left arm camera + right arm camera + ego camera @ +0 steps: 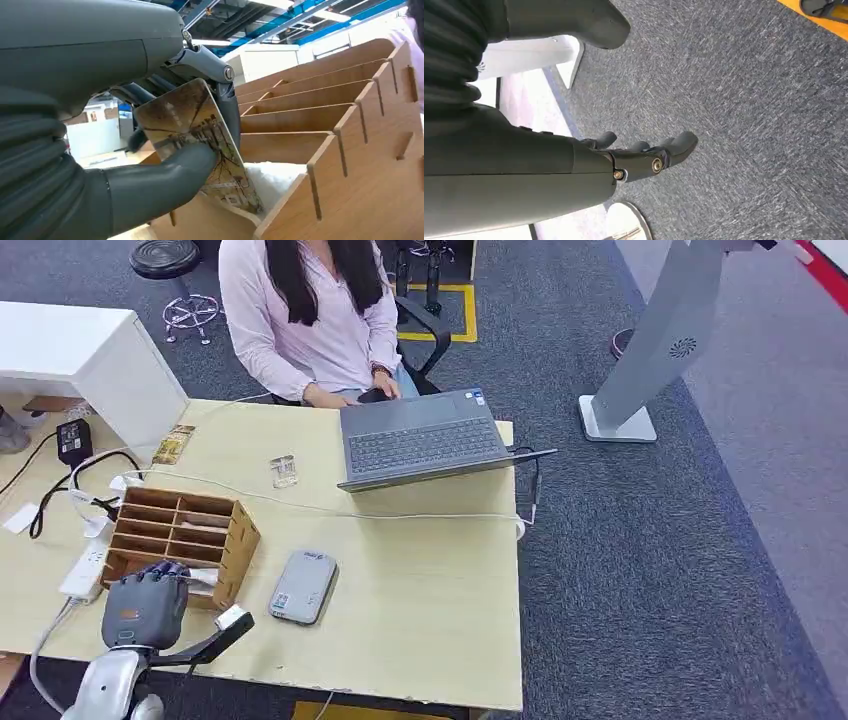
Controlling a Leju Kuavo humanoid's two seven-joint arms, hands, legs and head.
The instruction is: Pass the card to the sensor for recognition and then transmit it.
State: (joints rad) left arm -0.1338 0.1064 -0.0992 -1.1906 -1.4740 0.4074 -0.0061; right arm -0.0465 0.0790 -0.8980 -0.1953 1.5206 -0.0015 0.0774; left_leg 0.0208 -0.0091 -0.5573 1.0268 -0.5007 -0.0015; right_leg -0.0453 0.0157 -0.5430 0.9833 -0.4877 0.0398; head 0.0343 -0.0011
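One card: we see left hand fingers pinching it, lower left, inside wooden rack.
Risk: we judge snagging dividers.
Right hand: loosely spread, empty.

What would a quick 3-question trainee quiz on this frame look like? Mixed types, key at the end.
1. True or false: the left hand holds the card at the wooden organizer.
2. Which lies on the table just beside the organizer, on the robot's right? A) grey card reader B) a mug C) a book
3. Fill in: the right hand hangs over grey ____ and holds nothing.

Key: 1 true; 2 A; 3 carpet.
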